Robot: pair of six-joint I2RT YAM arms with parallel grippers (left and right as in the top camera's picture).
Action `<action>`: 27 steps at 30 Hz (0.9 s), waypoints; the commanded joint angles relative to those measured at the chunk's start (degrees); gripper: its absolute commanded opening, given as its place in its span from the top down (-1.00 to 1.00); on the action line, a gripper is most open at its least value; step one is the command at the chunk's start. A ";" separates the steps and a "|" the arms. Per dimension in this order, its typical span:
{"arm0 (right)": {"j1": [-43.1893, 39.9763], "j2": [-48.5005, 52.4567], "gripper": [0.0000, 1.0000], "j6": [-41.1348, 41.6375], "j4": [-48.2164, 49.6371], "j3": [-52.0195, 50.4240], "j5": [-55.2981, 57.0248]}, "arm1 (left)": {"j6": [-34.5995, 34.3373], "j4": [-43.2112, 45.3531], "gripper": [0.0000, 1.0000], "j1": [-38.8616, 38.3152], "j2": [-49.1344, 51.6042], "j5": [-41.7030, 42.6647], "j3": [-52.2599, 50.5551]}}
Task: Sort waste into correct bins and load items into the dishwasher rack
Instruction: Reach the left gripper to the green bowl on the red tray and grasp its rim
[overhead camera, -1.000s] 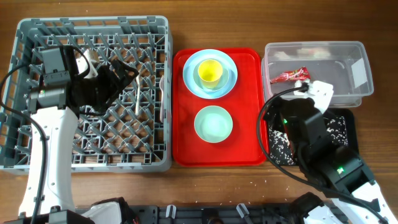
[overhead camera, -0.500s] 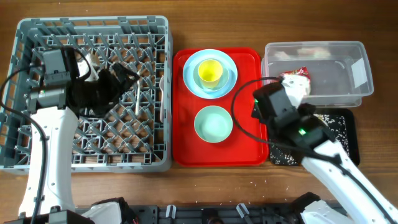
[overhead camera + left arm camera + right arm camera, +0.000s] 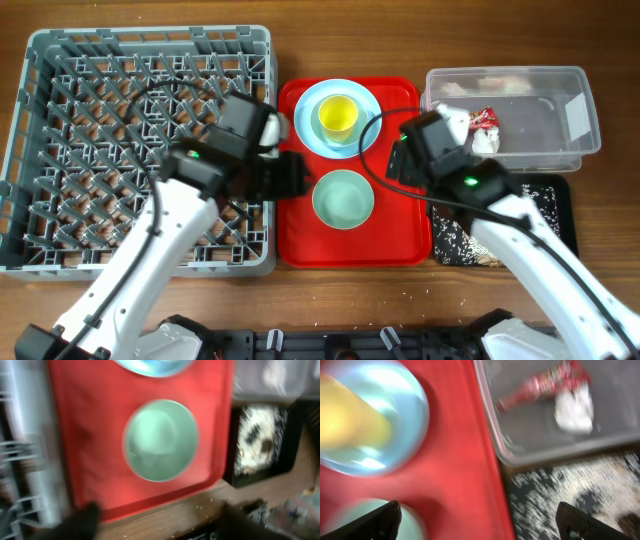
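Wrapper (image 3: 545, 385) and tissue (image 3: 574, 410) are binned in the clear tub (image 3: 505, 71), crumbs (image 3: 545, 205) in the black tray (image 3: 568, 190); plate (image 3: 310, 130), cup (image 3: 338, 117) and bowl (image 3: 343, 198) are left unracked; left fingers (image 3: 82, 520) and right fingers (image 3: 382, 517) are spread, empty

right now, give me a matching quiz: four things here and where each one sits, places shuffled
Things:
1. cup
2. bowl
3. wrapper
4. crumbs

Places:
A. in the tub
B. straight on the red tray
C. in the black tray
D. on the plate

Pairs: 1-D, 2-B, 3-A, 4-C
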 commanded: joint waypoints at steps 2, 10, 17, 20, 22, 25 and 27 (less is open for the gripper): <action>-0.44 -3.80 -1.00 -0.09 0.98 2.08 -3.04 | -0.39 4.96 -0.99 -7.43 -0.13 -1.33 0.52; -0.44 -2.40 -0.99 -0.07 1.01 1.92 -3.06 | -1.70 7.87 0.33 -17.46 8.09 -7.91 0.31; -0.44 -2.40 -1.00 -0.07 1.01 1.92 -3.04 | -6.25 10.21 0.88 -18.60 18.58 -14.95 0.31; -0.44 -2.40 -1.00 -0.09 1.01 1.92 -3.04 | -6.67 10.23 0.88 -18.60 22.36 -18.62 0.31; -0.44 -2.40 -1.00 -0.09 1.01 1.92 -3.04 | -6.67 10.23 0.88 -18.60 24.06 -21.35 0.31; -0.44 -2.40 -1.00 -0.07 1.01 1.92 -3.04 | -6.64 8.87 0.92 -18.60 26.03 -24.33 0.31; -0.46 -2.40 -1.00 -0.09 1.01 1.92 -3.06 | -6.67 6.82 0.91 -18.58 26.05 -31.17 0.31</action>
